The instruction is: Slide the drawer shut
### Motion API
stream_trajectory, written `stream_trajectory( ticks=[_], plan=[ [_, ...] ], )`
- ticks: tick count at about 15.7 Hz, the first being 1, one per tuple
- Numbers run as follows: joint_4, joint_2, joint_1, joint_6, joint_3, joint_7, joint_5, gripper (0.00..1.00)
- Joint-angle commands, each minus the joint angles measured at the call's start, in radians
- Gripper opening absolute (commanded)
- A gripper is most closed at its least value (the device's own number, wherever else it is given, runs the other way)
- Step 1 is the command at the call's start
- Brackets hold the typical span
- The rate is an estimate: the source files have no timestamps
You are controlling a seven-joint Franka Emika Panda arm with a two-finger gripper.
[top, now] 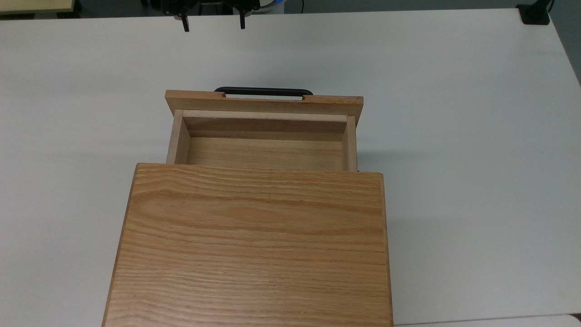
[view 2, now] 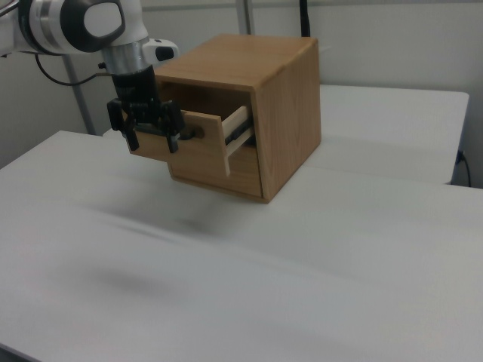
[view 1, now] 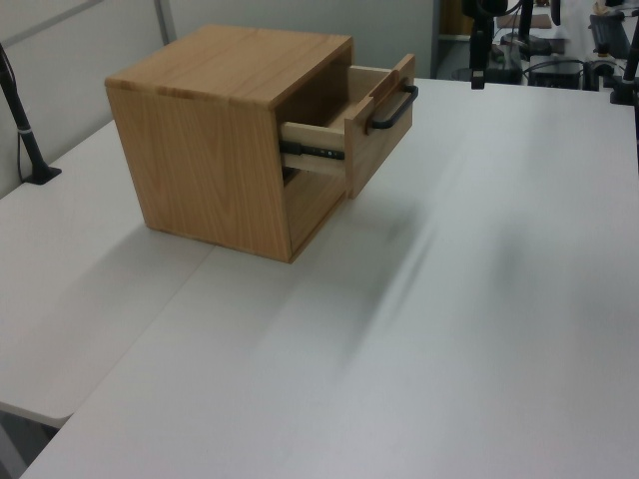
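Observation:
The drawer (top: 265, 150) is a shallow light-oak box pulled partway out of the oak cabinet (top: 254, 245). Its inside is bare. Its wider front panel (top: 263, 102) carries a long black bar handle (top: 263, 91) facing the top view's upper edge. My gripper (top: 213, 23) hangs at that upper edge, open, fingers pointing down with nothing between them. A strip of bare table lies between it and the handle. In the right view the gripper (view 2: 151, 139) is raised above the table in front of the drawer (view 2: 198, 154). The left view shows the drawer (view 1: 377, 135) sticking out on its slide rail.
The white table (top: 454, 136) stretches wide on both sides of the cabinet. A black clamp (top: 534, 13) sits at the top view's upper right corner. A black post (view 1: 25, 130) stands at the left view's left edge. A seam between two tabletops (view 1: 150, 319) runs past the cabinet.

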Motion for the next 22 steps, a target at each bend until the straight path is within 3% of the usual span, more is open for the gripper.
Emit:
stream_trajectory(
  ticks=[1,17,20,22],
  plan=[
    [0.028,0.006,-0.003,-0.037,-0.009,0.009,0.005,1.0],
    [0.028,0.001,-0.023,-0.04,-0.015,-0.002,0.006,1.0],
    [0.028,0.0,-0.023,-0.042,-0.013,-0.004,0.008,0.82],
    [0.026,0.001,-0.021,-0.046,-0.013,-0.004,0.008,0.57]
  ],
)
